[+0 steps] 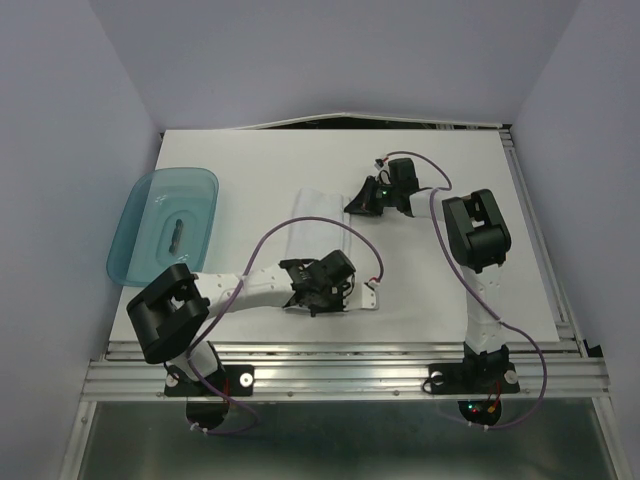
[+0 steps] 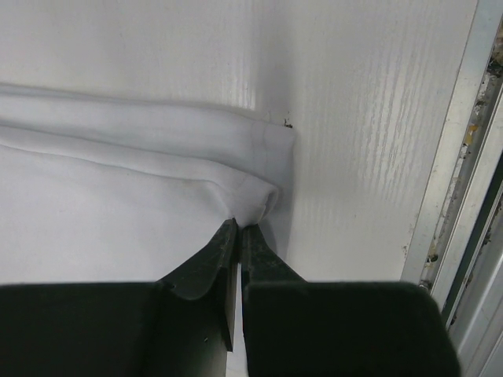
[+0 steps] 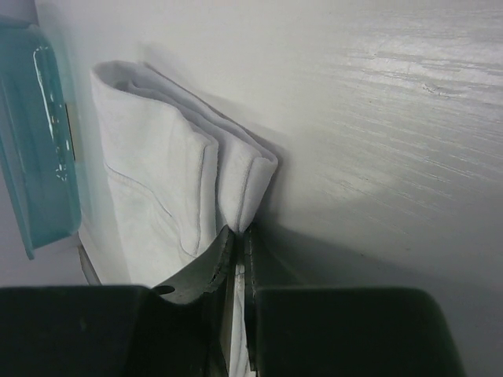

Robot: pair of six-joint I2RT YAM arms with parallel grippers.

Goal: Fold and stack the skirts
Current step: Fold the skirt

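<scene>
A white skirt (image 1: 318, 230) lies on the table as a long folded strip between the two grippers. My left gripper (image 1: 308, 296) is at its near end, shut on a folded corner of the skirt (image 2: 157, 188), the cloth pinched at the fingertips (image 2: 226, 236). My right gripper (image 1: 358, 204) is at the far right corner, shut on a folded edge of the skirt (image 3: 157, 181). The cloth bunches in several layers at both grips.
A translucent teal tray (image 1: 165, 222) with a small dark item inside sits at the table's left edge; it also shows in the right wrist view (image 3: 35, 133). A metal rail (image 2: 456, 157) runs along the table's near edge.
</scene>
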